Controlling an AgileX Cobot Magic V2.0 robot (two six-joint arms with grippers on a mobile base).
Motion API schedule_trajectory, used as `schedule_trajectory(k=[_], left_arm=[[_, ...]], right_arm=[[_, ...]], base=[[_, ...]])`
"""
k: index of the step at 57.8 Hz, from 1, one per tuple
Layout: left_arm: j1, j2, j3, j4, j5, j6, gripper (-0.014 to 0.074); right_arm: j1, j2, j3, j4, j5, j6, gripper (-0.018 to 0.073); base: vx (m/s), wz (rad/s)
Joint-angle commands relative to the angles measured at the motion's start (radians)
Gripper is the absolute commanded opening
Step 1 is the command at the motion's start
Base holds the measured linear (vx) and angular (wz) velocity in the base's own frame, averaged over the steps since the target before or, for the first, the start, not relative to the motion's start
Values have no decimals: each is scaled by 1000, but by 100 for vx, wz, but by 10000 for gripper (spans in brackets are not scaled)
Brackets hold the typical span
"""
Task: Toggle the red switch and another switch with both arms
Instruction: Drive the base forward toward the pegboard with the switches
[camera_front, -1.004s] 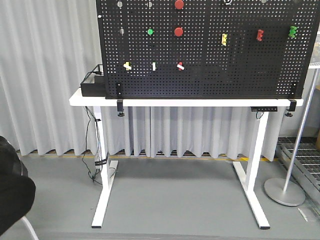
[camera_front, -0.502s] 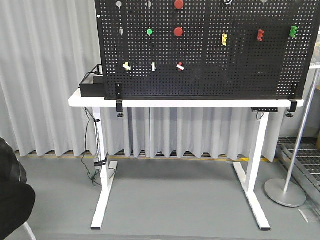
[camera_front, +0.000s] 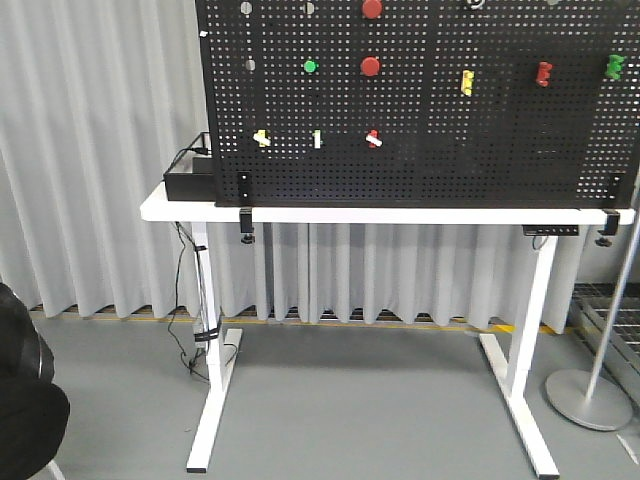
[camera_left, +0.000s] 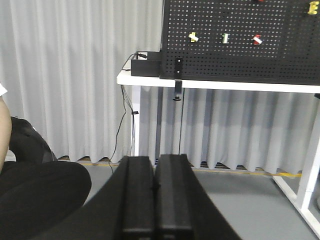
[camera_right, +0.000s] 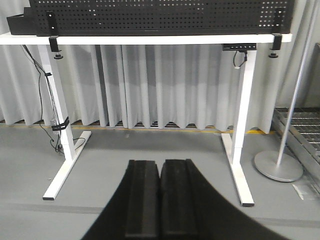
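The red switch (camera_front: 372, 139) sits low on the black pegboard (camera_front: 450, 160), a tiny red base with a white lever. The other switch (camera_front: 262, 138), pale yellow, is on the same row further left. The left wrist view shows both far ahead and high up: the red switch (camera_left: 257, 39) and the yellow one (camera_left: 193, 36). My left gripper (camera_left: 154, 159) is shut with nothing in it, well short of the table. My right gripper (camera_right: 160, 162) is also shut and empty, facing the table legs; the switches are out of its view. Neither arm shows in the front view.
A white toggle on a green base (camera_front: 317, 139) stands between the two switches. Round red buttons (camera_front: 370, 66), a green button (camera_front: 310, 67) and coloured clips (camera_front: 467, 82) sit higher up. The board stands on a white table (camera_front: 400, 214) beside a black box (camera_front: 188, 182). A stand base (camera_front: 588, 398) is at right, a dark seated figure (camera_left: 35, 195) at left.
In the front view the table and pegboard have shifted right and slightly down, and look a little larger. No switch lever has changed position.
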Motion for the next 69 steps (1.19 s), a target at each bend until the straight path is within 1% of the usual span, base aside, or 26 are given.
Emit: schedule_trajectory(k=[1,37,69], left_arm=[[2,-17,19,-1,-85,-8,2],[2,-17,19,-1,-85,-8,2],[2,-17,19,-1,-85,-8,2]], right_arm=[[-3,-10,5,-4,-83,-5,-6],[-3,-10,5,-4,-85,-5,-6],[-3,-10,5,-4,-85,-5,-6]], base=[[12,7],[13,-5],[28,3]])
